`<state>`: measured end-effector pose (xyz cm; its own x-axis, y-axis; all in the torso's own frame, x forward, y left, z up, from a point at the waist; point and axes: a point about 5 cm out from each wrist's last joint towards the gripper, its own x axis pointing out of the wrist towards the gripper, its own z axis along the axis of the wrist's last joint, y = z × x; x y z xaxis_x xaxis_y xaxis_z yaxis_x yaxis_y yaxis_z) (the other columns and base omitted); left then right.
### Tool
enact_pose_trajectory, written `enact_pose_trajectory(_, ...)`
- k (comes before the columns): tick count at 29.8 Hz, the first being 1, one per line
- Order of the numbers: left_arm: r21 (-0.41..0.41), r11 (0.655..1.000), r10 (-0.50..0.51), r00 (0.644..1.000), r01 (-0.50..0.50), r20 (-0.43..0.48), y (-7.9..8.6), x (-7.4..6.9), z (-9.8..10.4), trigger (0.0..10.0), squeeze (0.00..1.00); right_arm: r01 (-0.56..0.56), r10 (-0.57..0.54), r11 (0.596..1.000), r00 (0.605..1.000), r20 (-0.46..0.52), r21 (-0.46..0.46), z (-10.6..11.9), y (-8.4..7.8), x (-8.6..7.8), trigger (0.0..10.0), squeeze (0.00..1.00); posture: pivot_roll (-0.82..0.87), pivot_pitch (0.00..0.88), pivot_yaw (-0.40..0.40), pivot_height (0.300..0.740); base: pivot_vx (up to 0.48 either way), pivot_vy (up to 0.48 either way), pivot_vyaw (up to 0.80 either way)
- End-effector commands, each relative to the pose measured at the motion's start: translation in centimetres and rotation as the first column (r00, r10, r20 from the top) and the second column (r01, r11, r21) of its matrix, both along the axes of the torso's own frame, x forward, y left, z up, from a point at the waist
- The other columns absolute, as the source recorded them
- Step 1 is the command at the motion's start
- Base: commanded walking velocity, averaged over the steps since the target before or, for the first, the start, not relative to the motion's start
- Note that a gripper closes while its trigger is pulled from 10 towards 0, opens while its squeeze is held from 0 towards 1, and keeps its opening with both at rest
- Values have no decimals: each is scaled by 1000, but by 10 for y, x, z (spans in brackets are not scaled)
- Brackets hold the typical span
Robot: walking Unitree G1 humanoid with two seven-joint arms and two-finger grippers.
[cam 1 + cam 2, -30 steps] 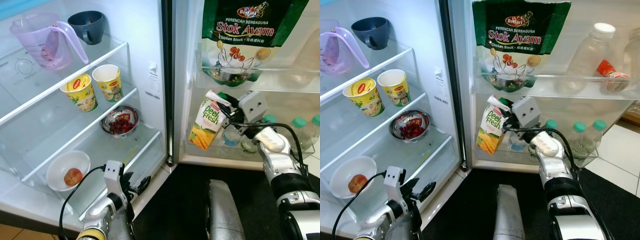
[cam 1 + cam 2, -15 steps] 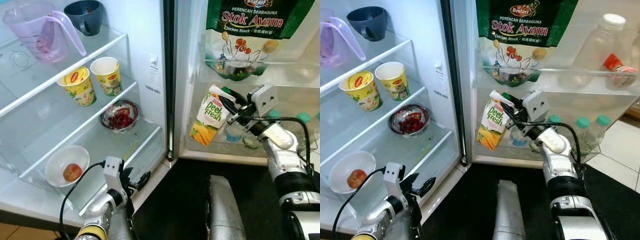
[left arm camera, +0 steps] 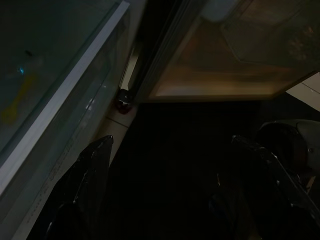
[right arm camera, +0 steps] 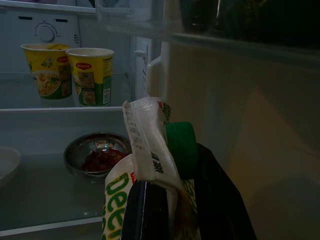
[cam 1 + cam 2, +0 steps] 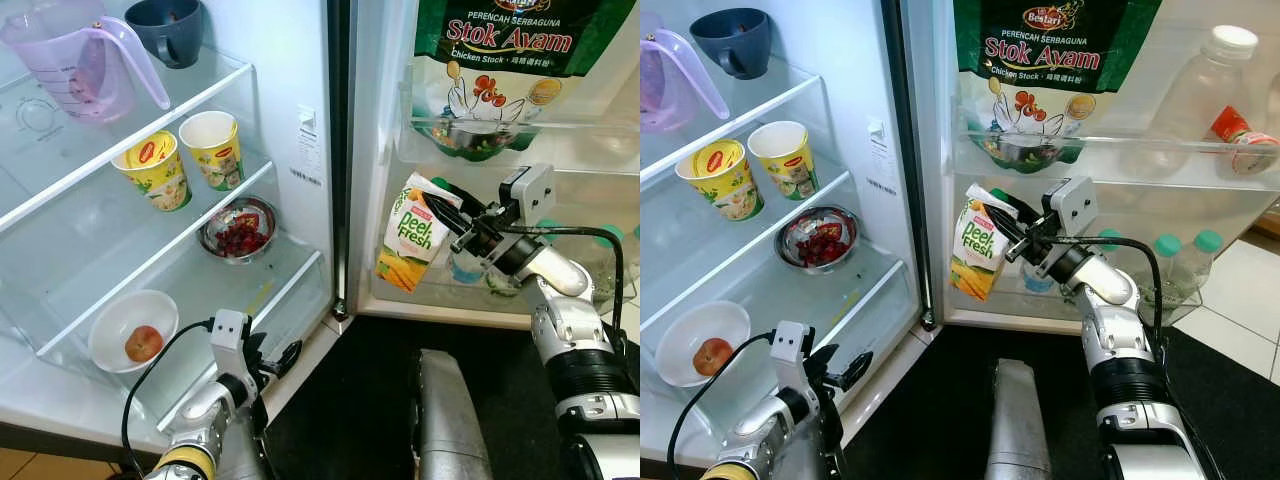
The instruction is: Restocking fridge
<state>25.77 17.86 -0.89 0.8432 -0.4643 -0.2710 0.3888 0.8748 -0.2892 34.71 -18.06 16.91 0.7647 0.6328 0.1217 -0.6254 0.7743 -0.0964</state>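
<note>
Juice carton (image 5: 412,232): white, green lettering, orange base, green cap. Stock pouch (image 5: 512,62): dark green, red-and-yellow lettering. Noodle cups (image 5: 185,166): yellow, green, red logos. Jug (image 5: 82,68): translucent pink. Mug (image 5: 165,31): dark grey. Bowl (image 5: 130,332): white.

I see the white-and-green Peel Fresh juice carton (image 5: 411,232) with its green screw cap, tilted and pinched at its gabled top, hanging in front of the open fridge door's lower shelf (image 5: 430,293).
</note>
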Motion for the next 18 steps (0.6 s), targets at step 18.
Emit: enact_pose_trajectory(18,42,997,64,989,-59,-134,7,-21,-22,10000,0,-40,41,999,995,-86,20,-11,6,-4,10000,0,-64,173,24,529,0,0,0)
